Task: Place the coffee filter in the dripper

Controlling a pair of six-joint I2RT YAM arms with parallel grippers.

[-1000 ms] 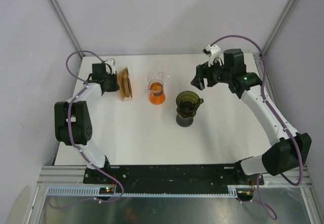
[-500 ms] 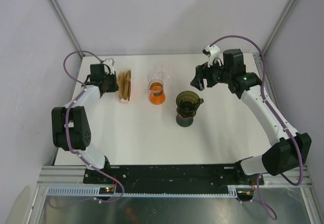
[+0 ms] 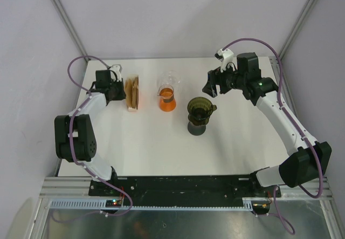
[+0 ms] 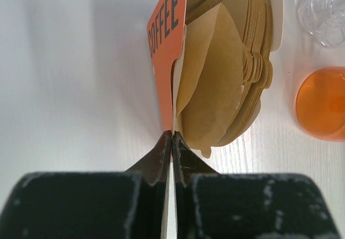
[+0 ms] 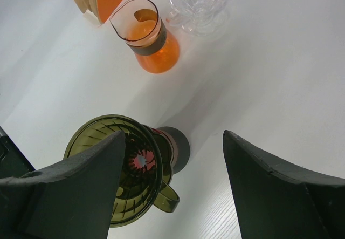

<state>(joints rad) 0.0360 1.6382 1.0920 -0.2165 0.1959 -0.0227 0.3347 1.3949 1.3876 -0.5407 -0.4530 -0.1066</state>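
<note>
Several coffee filters [image 4: 215,82] are standing in an orange packet [image 4: 167,50] at the table's [image 3: 161,147] far left, well apart from the green dripper [image 3: 200,108]. Left gripper [image 4: 172,134] is pressing its fingers together at the packet's near edge; cannot tell if a filter is caught. Right gripper [image 5: 173,136] is hovering spread wide over the dripper, near an orange-filled carafe [image 3: 167,98].

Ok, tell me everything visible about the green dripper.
The dripper is a dark olive, see-through cone, plastic or glass, with ribs inside and a side handle. It stands upright on a dark round base on the white table, no filter in it. Nothing grips it; the open right pincer hovers nearby.
</note>
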